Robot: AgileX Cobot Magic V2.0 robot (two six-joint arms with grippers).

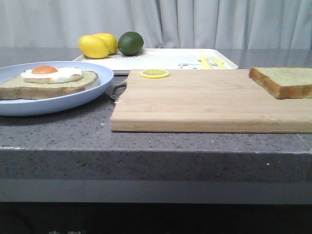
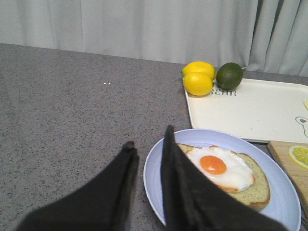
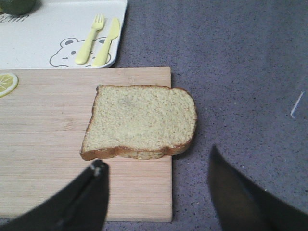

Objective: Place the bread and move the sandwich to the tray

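The bread (image 1: 285, 80), a thick brown-crusted slice, lies flat on the right end of the wooden board (image 1: 195, 105). It also shows in the right wrist view (image 3: 142, 120). My right gripper (image 3: 156, 158) is wide open and empty, just short of the bread's near edge. No stacked sandwich shows. A flatter slice with a fried egg (image 1: 51, 80) lies on the light-blue plate (image 1: 63, 102) at the left. My left gripper (image 2: 148, 142) is slightly open and empty above that plate's rim (image 2: 154, 168). The white tray (image 1: 161, 61) lies at the back. Neither gripper shows in the front view.
Two lemons (image 1: 97, 45) and a lime (image 1: 130, 43) sit on the tray's left end. Yellow utensils (image 3: 98, 41) lie on its right end. A lemon slice (image 1: 155, 73) lies on the board's far edge. The grey counter's front edge is close.
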